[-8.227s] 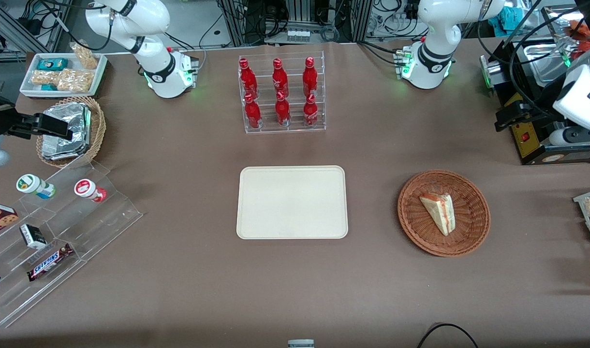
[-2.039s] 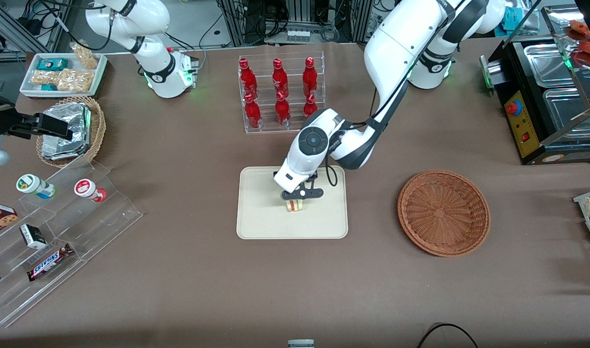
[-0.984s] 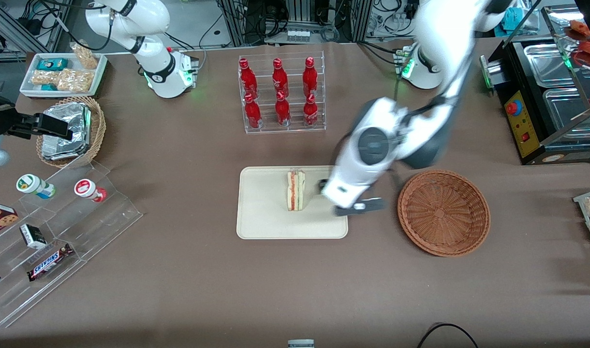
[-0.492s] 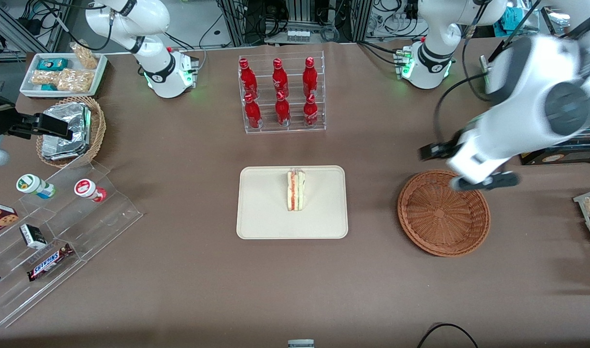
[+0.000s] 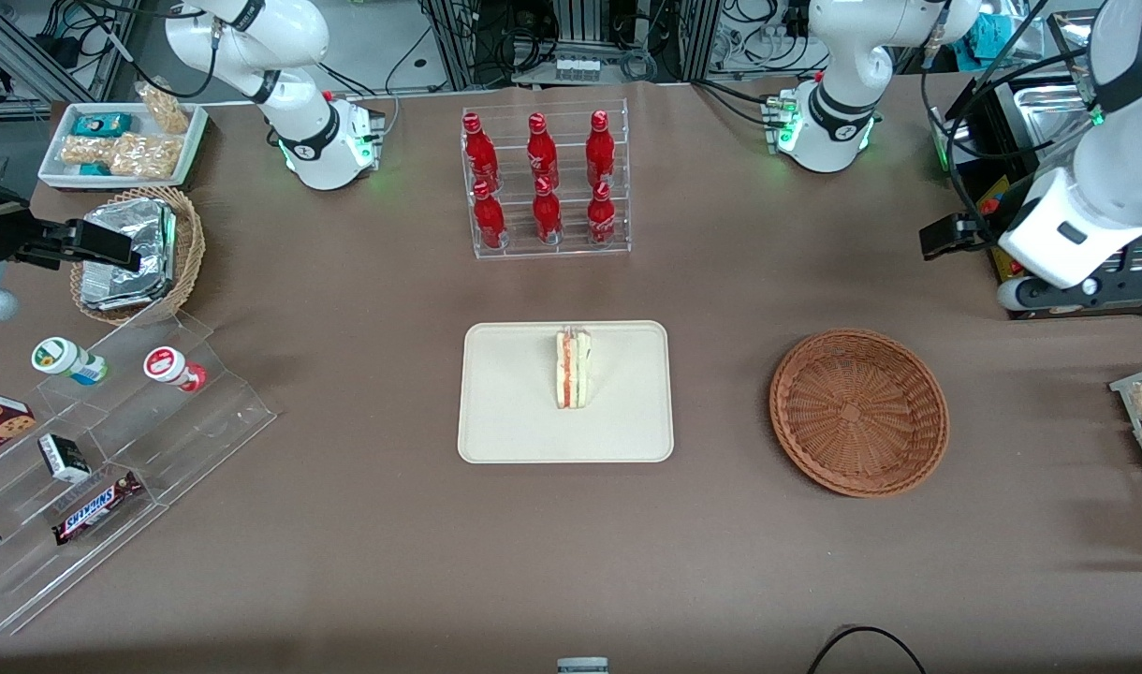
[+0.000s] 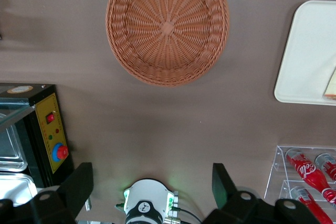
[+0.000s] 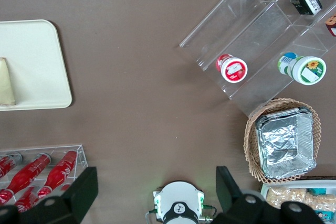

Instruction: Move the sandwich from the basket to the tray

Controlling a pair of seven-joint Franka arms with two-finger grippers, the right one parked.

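The tool (image 6: 152, 195) hangs high over the worktop (image 5: 346, 524), out at the working arm's end. Its two fingers (image 6: 79, 184) are spread wide apart and hold nothing.

I will use the tray (image 5: 505, 421) as my landmark. The sandwich (image 5: 573, 367) is on the tray, near the middle, closer to the rim that faces the bottle rack (image 5: 545, 183). It stands up on one edge, so I can see its stripes of white bread and red filling. It does not lean on anything.

I think the sandwich is light and very soft. A hard squeeze would squash the bread and push the filling out. The best place to hold it looks like the two flat bread sides, with a gentle pinch near the middle. Standing on its edge, it could tip over from a small bump.

The basket (image 5: 858, 410) sits well apart from the tray, toward the working arm's end, and nothing is in it. The job looks done to me.

The worktop has a smooth brown cover. There is plenty of bare room all around the tray. The bottle rack is farther from the front camera than the tray. A clear shelf with snacks (image 5: 112, 449) and a small basket with foil packets (image 5: 136, 253) are toward the parked arm's end.
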